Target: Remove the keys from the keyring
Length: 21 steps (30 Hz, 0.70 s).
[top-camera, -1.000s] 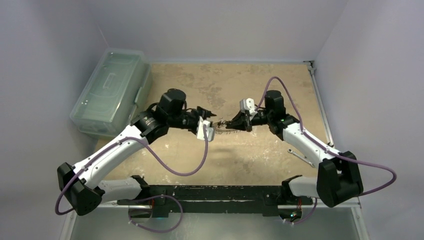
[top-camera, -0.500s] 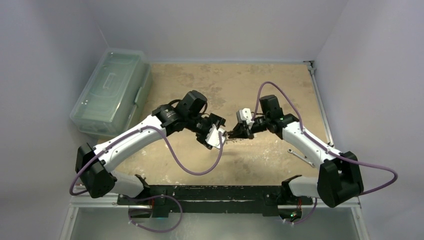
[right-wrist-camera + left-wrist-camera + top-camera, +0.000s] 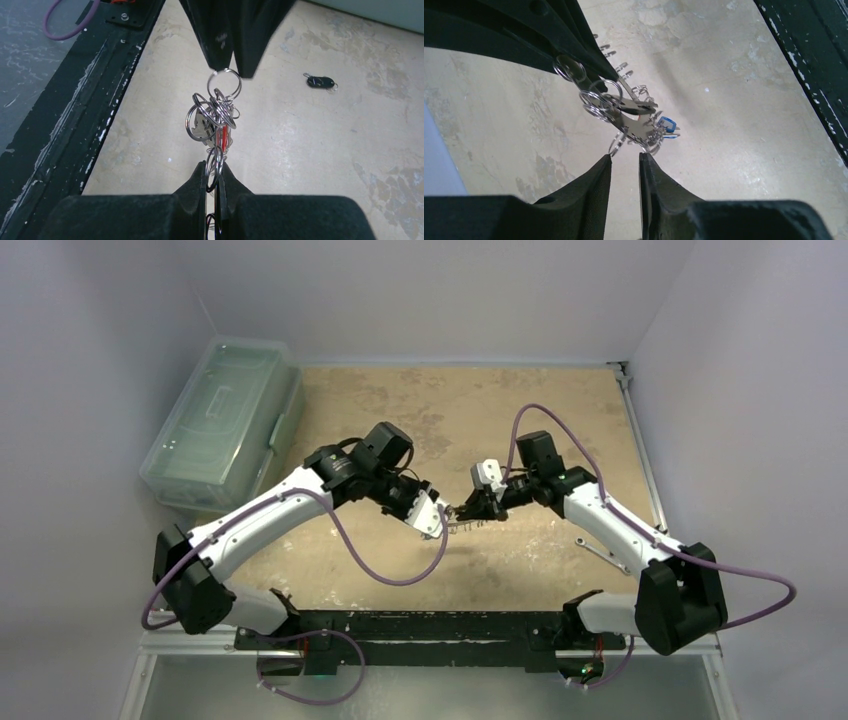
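Right tool (image 3: 212,169) clamps keyring (image 3: 215,161) clear of table (image 3: 325,150); left tool (image 3: 625,159) at keys (image 3: 639,131), grip unclear.

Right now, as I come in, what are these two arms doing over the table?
A key bunch hangs in the air between them. The right claw is shut on one of its rings. The left claw, jaws slightly apart, meets a ring at the other end. One small black fob lies apart on the table.

left pincer (image 3: 441,516) and right pincer (image 3: 466,509) met over the middle of the surface (image 3: 480,400), keyring (image 3: 214,116) and keys (image 3: 644,131) hanging between, barring that gap. plastic box (image 3: 215,425) crowded the far left corner; spanner (image 3: 603,555) lay by the right edge; the far edge lay open.
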### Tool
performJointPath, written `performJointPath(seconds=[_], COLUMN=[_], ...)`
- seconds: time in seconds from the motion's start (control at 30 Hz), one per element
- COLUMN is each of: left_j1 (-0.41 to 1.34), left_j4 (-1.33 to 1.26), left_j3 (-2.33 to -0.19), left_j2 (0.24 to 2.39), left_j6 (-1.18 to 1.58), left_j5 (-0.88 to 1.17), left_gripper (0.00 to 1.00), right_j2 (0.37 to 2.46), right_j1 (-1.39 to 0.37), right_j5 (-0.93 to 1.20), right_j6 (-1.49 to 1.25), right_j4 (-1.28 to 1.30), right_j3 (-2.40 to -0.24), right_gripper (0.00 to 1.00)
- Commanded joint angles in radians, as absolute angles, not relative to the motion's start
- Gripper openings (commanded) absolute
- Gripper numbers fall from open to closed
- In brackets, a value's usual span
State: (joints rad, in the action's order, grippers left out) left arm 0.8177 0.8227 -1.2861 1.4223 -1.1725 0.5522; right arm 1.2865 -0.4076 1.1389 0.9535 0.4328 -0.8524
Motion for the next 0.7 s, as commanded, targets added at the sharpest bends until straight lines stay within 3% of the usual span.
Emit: performJointPath(seconds=[0.0,0.13,0.23,0.37,0.53,0.67], left_j1=[0.810,0.809,0.809,0.810,0.819,0.849], left_j4=[0.884,0.873,0.852,0.800,0.827,0.828], left_j3=[-1.252,-1.218,-1.218,-1.233,-1.286,-1.308], left_j2=[1.315,1.266,1.266,1.297,1.369,1.413], left_j6=[-1.230,-1.258,-1.273,-1.274,-1.327,-1.334], left_j5=[0.556,0.564,0.567,0.584,0.644,0.653], left_gripper=[0.22,0.15,0.16,0.52,0.69,0.72], right_j2=[1.259,1.259,1.261,1.263,1.267,1.274], right_j1=[-0.406,-0.406,-0.407,-0.406,-0.426,-0.445], right_j5=[1.144,1.143,1.142,1.158,1.148,1.141], right_j6=[0.929,0.922,0.928,1.008,1.062,1.079], right_j4=[0.379,0.376,0.383,0.455,0.523,0.540], right_j3=[-0.902,-0.906,-0.908,-0.921,-0.933,-0.940], right_gripper=[0.00,0.00,0.00,0.00,0.00,0.00])
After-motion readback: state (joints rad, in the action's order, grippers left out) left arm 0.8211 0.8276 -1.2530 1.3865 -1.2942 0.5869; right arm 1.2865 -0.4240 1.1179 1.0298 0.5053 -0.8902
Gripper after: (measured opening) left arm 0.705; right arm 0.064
